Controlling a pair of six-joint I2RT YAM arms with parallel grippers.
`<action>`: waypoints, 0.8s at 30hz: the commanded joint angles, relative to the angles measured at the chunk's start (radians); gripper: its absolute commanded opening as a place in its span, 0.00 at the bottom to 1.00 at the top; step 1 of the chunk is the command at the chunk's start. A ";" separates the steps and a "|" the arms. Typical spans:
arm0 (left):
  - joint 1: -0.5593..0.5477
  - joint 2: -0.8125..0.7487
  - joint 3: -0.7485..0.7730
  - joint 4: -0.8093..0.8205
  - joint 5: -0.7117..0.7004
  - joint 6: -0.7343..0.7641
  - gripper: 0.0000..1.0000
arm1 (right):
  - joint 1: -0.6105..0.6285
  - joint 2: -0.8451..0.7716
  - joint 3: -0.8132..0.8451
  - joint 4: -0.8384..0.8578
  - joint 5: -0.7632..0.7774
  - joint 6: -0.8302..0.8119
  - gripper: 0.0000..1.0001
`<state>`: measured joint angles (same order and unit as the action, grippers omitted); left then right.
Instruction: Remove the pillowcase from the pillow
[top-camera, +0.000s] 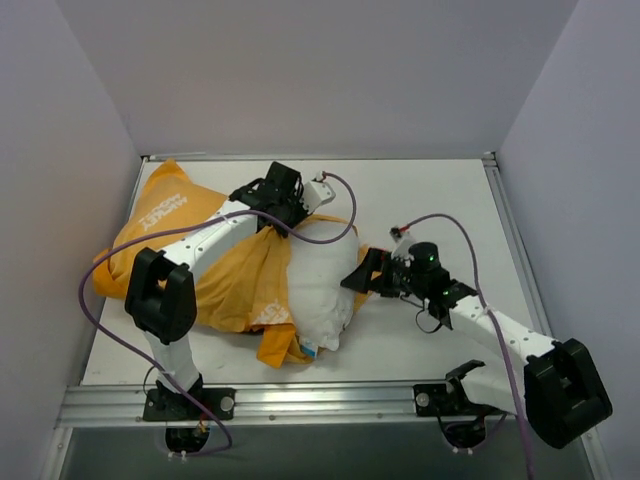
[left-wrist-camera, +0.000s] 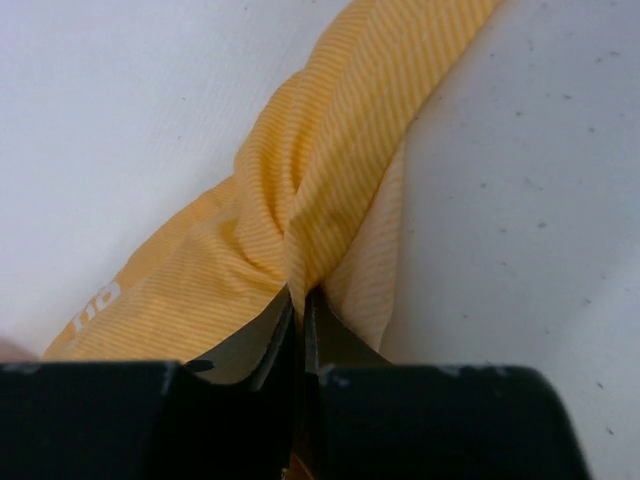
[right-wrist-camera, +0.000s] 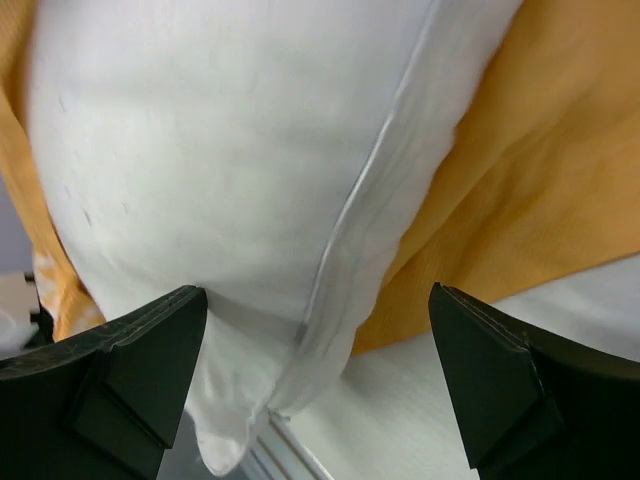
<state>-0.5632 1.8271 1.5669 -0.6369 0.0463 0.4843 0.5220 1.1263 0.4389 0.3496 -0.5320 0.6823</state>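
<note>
Pillowcase (top-camera: 200, 260): orange-yellow, lies crumpled on left half of the table (top-camera: 430, 200), from far-left corner to the middle. White text visible on far-left part in top view.
Pillow (top-camera: 320, 285): white, at table centre, about half out of the case; near end is bare, the orange fabric is bunched along its left side and under it.
Tag (top-camera: 308, 350): small, blue-white, at near edge of pillow. Seen in top view only.
Left gripper (top-camera: 272, 224): at far edge of the pillow, clenched on a bunch of the pillowcase.
Left wrist view: shows what top view hides. The fingers (left-wrist-camera: 270, 335) are pressed together w/ a twisted fold of pillowcase (left-wrist-camera: 310, 180) pinched between them; fine stripes in the cloth and a bit of white text at lower left. Table (left-wrist-camera: 520, 200) on the right. The white area on upper left: cannot tell if pillow or table.
Right gripper (top-camera: 362, 272): at right side of pillow, pointing left at it.
Right wrist view: gripper (right-wrist-camera: 315, 292) is released, jaws wide apart, one on each side of a pillow (right-wrist-camera: 230, 150) corner, which sits between them w/ a gap on the right only. A seam (right-wrist-camera: 340, 250) runs down the pillow. Pillowcase (right-wrist-camera: 520, 180) shows behind pillow on the right and as a thin strip on the left.
</note>
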 joint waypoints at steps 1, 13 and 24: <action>0.014 -0.025 -0.034 0.023 -0.034 -0.016 0.14 | -0.123 0.001 0.105 0.043 -0.060 -0.058 1.00; 0.014 -0.031 -0.064 0.049 -0.037 -0.067 0.13 | -0.149 0.384 0.221 0.427 -0.092 0.120 1.00; 0.016 -0.011 -0.030 0.046 -0.034 -0.079 0.13 | -0.034 0.615 0.261 0.743 -0.098 0.264 0.65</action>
<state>-0.5415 1.8164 1.5177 -0.5728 -0.0128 0.4301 0.4603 1.6985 0.6834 0.8967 -0.6125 0.8631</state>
